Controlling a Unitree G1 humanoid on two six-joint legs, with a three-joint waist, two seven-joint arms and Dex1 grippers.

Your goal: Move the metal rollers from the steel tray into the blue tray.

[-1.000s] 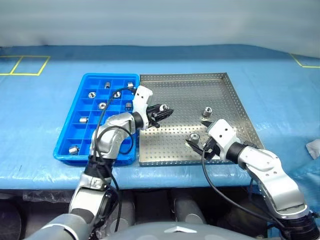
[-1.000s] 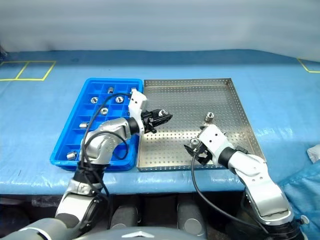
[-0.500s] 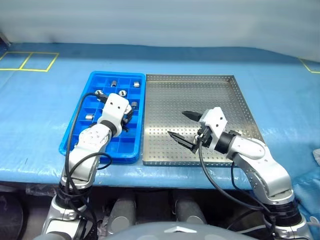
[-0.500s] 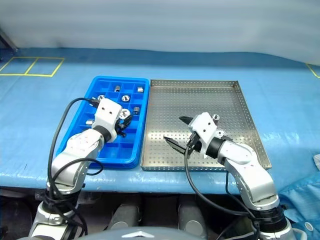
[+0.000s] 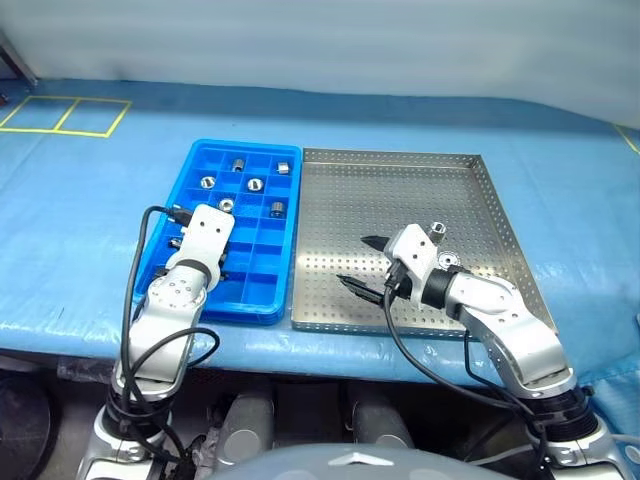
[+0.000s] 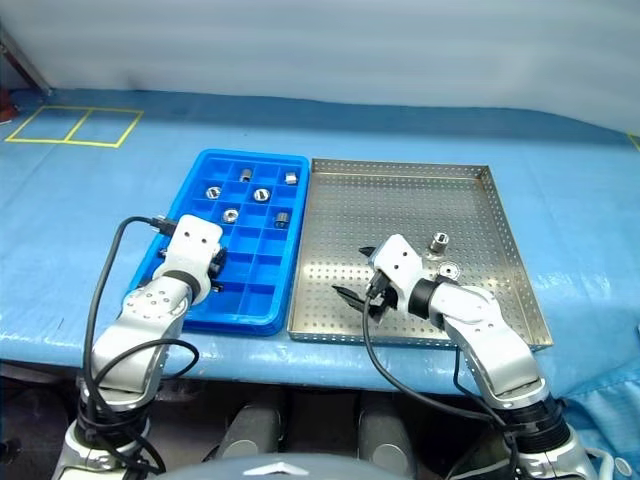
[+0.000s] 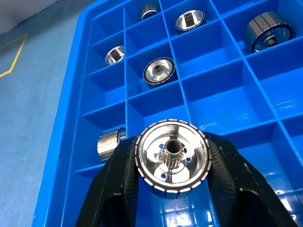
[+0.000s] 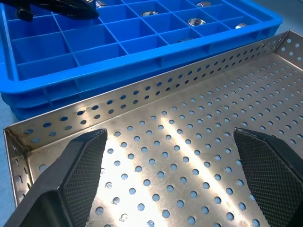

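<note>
L gripper point(image 7: 171, 198) clamps a metal roller point(image 7: 172, 157), bore axis facing wrist cam, over blue tray point(image 5: 160, 245) near-left cells; R gripper point(image 5: 362, 262) jaws wide, low over steel tray point(image 5: 480, 200); two rollers point(image 5: 441, 246) beside it.

Blue-covered table point(image 5: 80, 230); yellow tape lines point(image 5: 65, 115); pale wall point(image 5: 320, 40)

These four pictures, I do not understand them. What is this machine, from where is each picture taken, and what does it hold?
It is a two-armed robot. Two pictures come from its head, looking down; two come from cameras on its wrists. On the blue-covered table lie a bright blue plastic compartment tray and a shiny perforated steel tray. The left claw is shut on a small silvery metal roller above the blue tray. The right claw is open over the steel tray, where two rollers remain.
</note>
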